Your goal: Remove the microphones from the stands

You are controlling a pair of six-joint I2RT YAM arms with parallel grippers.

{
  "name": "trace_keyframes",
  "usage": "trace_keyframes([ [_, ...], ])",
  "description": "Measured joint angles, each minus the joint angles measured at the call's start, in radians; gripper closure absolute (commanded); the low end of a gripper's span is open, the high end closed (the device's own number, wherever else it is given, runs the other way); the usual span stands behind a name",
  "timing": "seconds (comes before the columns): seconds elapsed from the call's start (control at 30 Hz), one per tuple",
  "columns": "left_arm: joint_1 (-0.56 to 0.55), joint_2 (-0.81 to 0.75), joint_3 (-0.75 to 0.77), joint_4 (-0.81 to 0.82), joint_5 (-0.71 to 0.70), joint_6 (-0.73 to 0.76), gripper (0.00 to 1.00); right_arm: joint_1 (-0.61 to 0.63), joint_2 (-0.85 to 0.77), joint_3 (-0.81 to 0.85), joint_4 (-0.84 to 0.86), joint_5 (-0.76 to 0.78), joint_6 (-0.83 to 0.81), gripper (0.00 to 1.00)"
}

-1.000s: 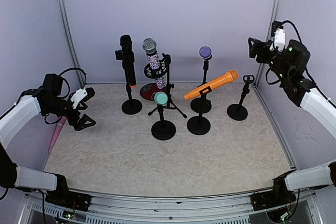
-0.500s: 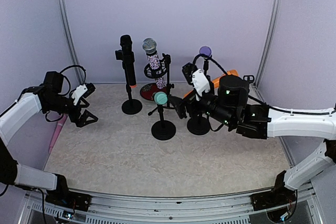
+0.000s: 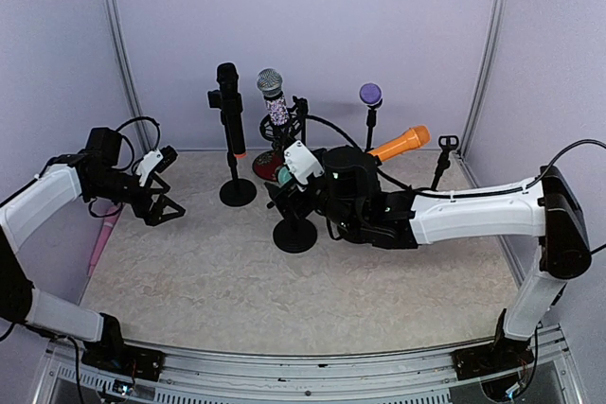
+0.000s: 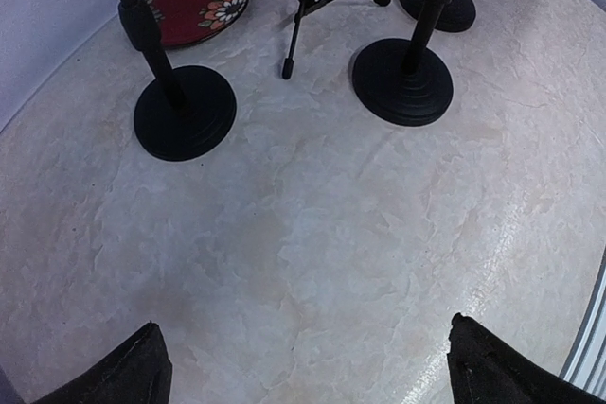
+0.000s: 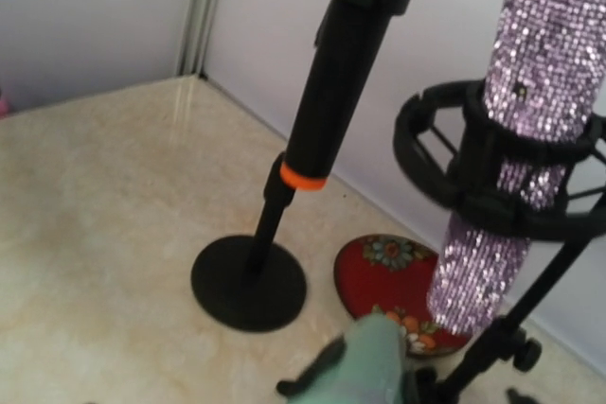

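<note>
Several microphones stand in black stands at the back of the table. The teal microphone (image 3: 290,176) sits in a low clip on a round-based stand (image 3: 294,234); in the right wrist view its head (image 5: 374,366) fills the bottom centre. My right gripper (image 3: 281,186) has reached across to it and hovers right at the head. No fingers of it close into the wrist view, so its jaws stand wide. My left gripper (image 3: 163,203) (image 4: 312,371) is open over bare table at the left, well short of the stands.
Also on stands: a black microphone with an orange ring (image 3: 228,101) (image 5: 341,82), a sparkly one (image 3: 274,109) (image 5: 535,130) in a tripod shock mount, a purple one (image 3: 370,95) and an orange one (image 3: 399,143). An empty stand (image 3: 436,177), a red flowered plate (image 5: 393,276), and a pink object (image 3: 102,241) by the left wall.
The right arm swung from the right wall across the table to the teal microphone in the centre. The left gripper drifted slightly right, still open.
</note>
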Motion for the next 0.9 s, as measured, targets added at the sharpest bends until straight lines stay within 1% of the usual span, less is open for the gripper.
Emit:
trace_keyframes([
  [0.1,-0.014,0.01,0.0,0.013,0.003,-0.015,0.01,-0.002,0.038,0.04,0.005,0.019,-0.002,0.39],
  [0.23,-0.031,0.016,0.0,0.038,0.006,-0.036,0.02,-0.005,0.062,0.05,0.003,0.034,0.002,0.56],
  [0.3,-0.042,0.021,0.0,0.053,0.006,-0.051,0.02,-0.005,0.064,0.051,0.004,0.04,0.0,0.67],
  [0.47,-0.103,0.056,0.0,0.108,0.006,-0.116,0.04,-0.007,0.066,0.06,-0.002,0.039,0.011,0.9],
  [0.6,-0.165,0.075,-0.002,0.161,0.006,-0.187,0.05,-0.005,0.082,0.083,-0.002,0.037,0.015,1.0],
  [0.77,-0.248,0.089,-0.002,0.217,0.005,-0.251,0.06,0.019,0.125,0.131,0.008,0.033,0.046,1.0],
  [0.9,-0.282,0.1,-0.003,0.248,0.006,-0.286,0.07,0.062,0.167,0.177,0.032,0.029,0.073,1.0],
])
